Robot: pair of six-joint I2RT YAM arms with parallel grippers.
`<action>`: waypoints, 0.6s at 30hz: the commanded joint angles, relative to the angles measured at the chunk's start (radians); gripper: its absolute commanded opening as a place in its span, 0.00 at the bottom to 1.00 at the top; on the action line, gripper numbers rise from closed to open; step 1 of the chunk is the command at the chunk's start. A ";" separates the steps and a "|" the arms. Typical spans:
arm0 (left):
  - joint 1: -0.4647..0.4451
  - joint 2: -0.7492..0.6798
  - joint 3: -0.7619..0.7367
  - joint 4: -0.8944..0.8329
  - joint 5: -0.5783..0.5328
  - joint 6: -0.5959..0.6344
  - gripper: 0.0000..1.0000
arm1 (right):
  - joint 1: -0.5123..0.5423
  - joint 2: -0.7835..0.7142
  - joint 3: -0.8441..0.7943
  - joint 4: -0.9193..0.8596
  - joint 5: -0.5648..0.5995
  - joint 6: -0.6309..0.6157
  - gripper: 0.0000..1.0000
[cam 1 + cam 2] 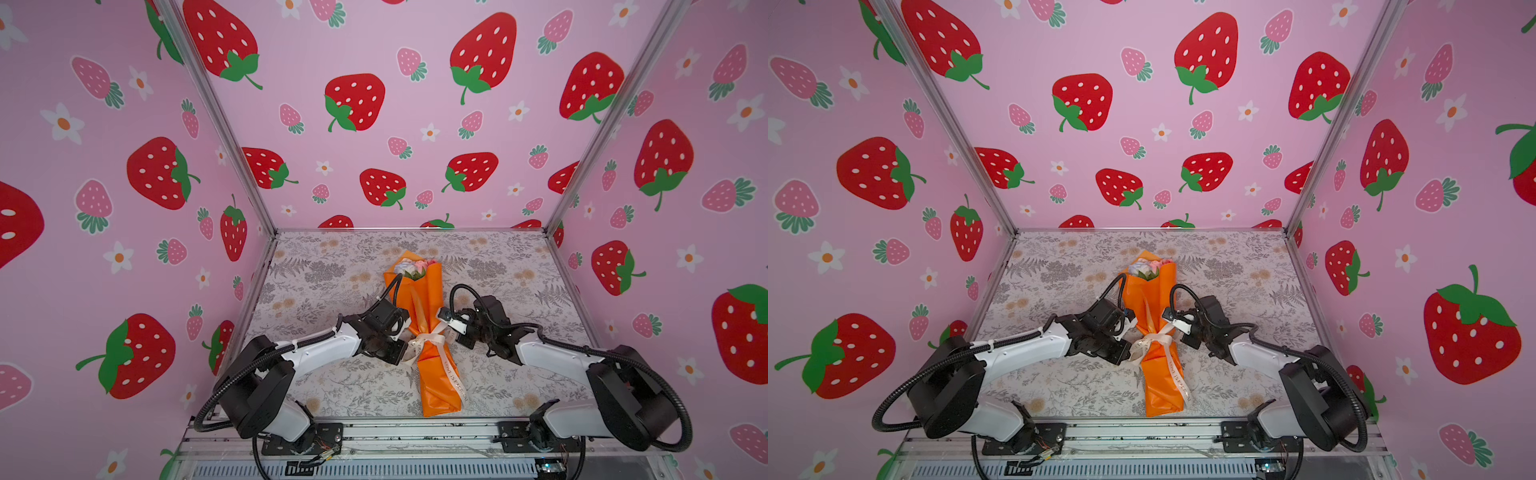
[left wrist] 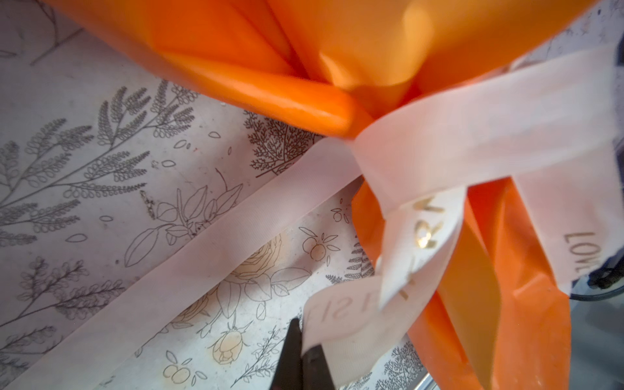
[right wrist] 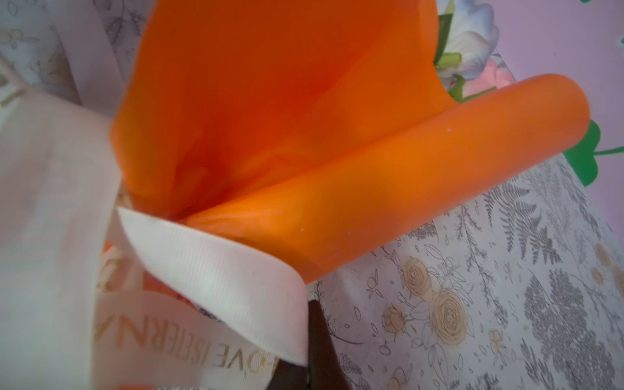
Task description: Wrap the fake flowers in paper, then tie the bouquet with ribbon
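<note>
The bouquet of fake flowers point(image 1: 419, 299) point(image 1: 1152, 299) lies lengthwise in both top views, wrapped in orange paper, with white and pink blooms point(image 3: 472, 44) at its far end. A cream ribbon point(image 1: 430, 338) point(image 1: 1156, 340) with gold lettering crosses at its waist. My left gripper point(image 1: 409, 347) point(image 2: 303, 349) sits just left of the waist, shut on one ribbon tail point(image 2: 317, 324). My right gripper point(image 1: 448, 328) point(image 3: 305, 354) sits just right of it, shut on the other ribbon tail point(image 3: 219, 270). A third length of ribbon trails down over the wrapper's near half.
The floral-printed table point(image 1: 332, 270) is boxed in by pink strawberry walls on the left, back and right. A metal rail point(image 1: 415, 432) with both arm bases runs along the front edge, just below the wrapper's near end.
</note>
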 commanded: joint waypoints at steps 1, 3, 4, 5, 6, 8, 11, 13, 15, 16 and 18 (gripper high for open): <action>0.004 -0.014 0.040 -0.070 -0.025 0.044 0.00 | 0.004 -0.027 0.064 -0.143 0.094 0.223 0.00; 0.004 -0.015 0.044 -0.081 -0.032 0.057 0.00 | 0.003 -0.032 0.080 -0.187 0.112 0.294 0.00; 0.003 -0.016 0.045 -0.088 -0.037 0.062 0.00 | 0.003 -0.030 0.092 -0.217 0.121 0.314 0.00; 0.002 -0.018 0.050 -0.095 -0.041 0.066 0.00 | 0.003 -0.026 0.105 -0.249 0.126 0.338 0.00; 0.003 -0.018 0.054 -0.108 -0.048 0.070 0.00 | 0.002 -0.022 0.119 -0.282 0.145 0.379 0.00; 0.004 -0.022 0.058 -0.128 -0.062 0.076 0.00 | 0.002 -0.013 0.136 -0.324 0.188 0.435 0.00; 0.004 -0.027 0.056 -0.139 -0.069 0.079 0.00 | 0.000 -0.012 0.137 -0.359 0.199 0.498 0.00; 0.004 -0.028 0.057 -0.151 -0.075 0.077 0.00 | 0.000 -0.018 0.136 -0.380 0.216 0.545 0.00; 0.004 -0.030 0.058 -0.166 -0.082 0.079 0.00 | 0.000 -0.031 0.129 -0.398 0.249 0.579 0.00; 0.004 -0.031 0.055 -0.167 -0.084 0.079 0.00 | 0.000 -0.042 0.121 -0.399 0.256 0.593 0.00; 0.003 -0.031 0.053 -0.171 -0.091 0.079 0.00 | -0.001 -0.060 0.105 -0.405 0.284 0.631 0.00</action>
